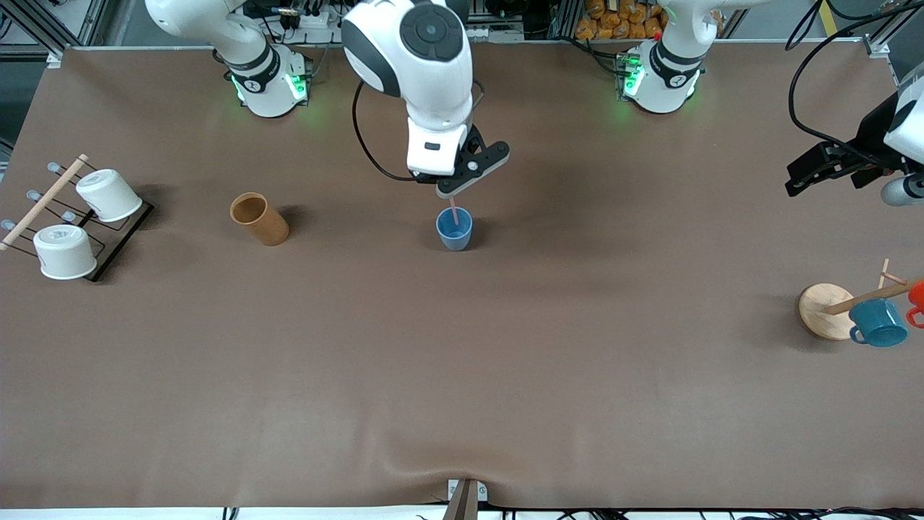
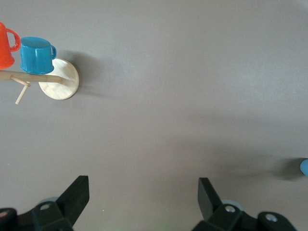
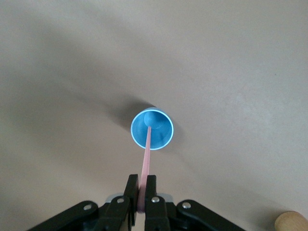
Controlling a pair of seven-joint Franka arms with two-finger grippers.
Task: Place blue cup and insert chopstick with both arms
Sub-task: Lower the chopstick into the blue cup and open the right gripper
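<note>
The light-blue cup (image 1: 454, 228) (image 3: 152, 129) stands upright near the middle of the table. My right gripper (image 1: 452, 193) (image 3: 142, 185) hangs straight over it, shut on the pale pink chopstick (image 1: 454, 214) (image 3: 147, 159). The stick points down and its lower end sits inside the cup's mouth. My left gripper (image 1: 819, 172) (image 2: 143, 195) waits open and empty above the bare table at the left arm's end. A sliver of the blue cup (image 2: 304, 167) shows at the edge of the left wrist view.
A brown cylindrical cup (image 1: 259, 218) stands toward the right arm's end, past it a black rack (image 1: 108, 249) with two white cups. At the left arm's end a round wooden stand (image 1: 825, 310) (image 2: 59, 79) carries a teal mug (image 1: 878, 323) (image 2: 36, 55) and a red mug (image 2: 7, 45).
</note>
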